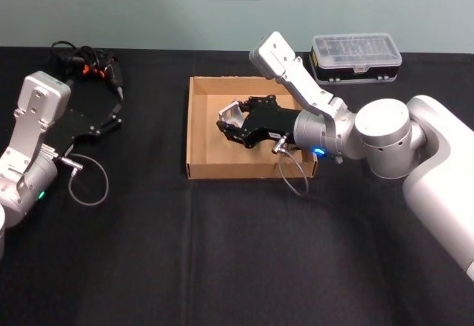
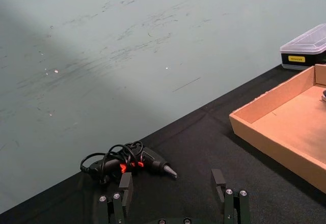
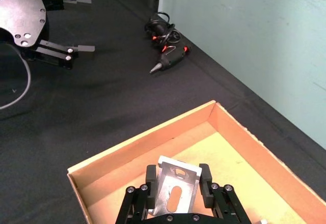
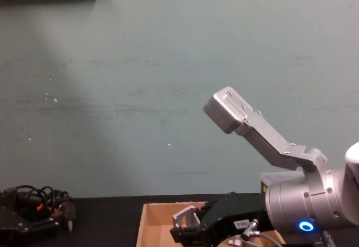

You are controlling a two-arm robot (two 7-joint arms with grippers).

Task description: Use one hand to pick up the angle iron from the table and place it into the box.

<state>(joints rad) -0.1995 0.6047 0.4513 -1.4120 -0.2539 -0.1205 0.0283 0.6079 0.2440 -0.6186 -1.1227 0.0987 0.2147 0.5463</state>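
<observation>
Hidden: the right arm covers the box's right side in the head view; part of the angle iron sits behind the fingers.
Angle iron [image 3: 174, 185]: one, silver, slotted, held above the box floor.
Right gripper [image 1: 231, 124]: over the box, fingers clamped on the angle iron.
Box [image 1: 206, 135]: one, tan, on the black table [image 1: 222, 252].
Left gripper [image 1: 111, 115]: parked over the table's left, fingers spread, holding nothing.
Other items: one cabled tool [image 1: 89, 64], one clear-lidded case [image 1: 355, 55].
</observation>
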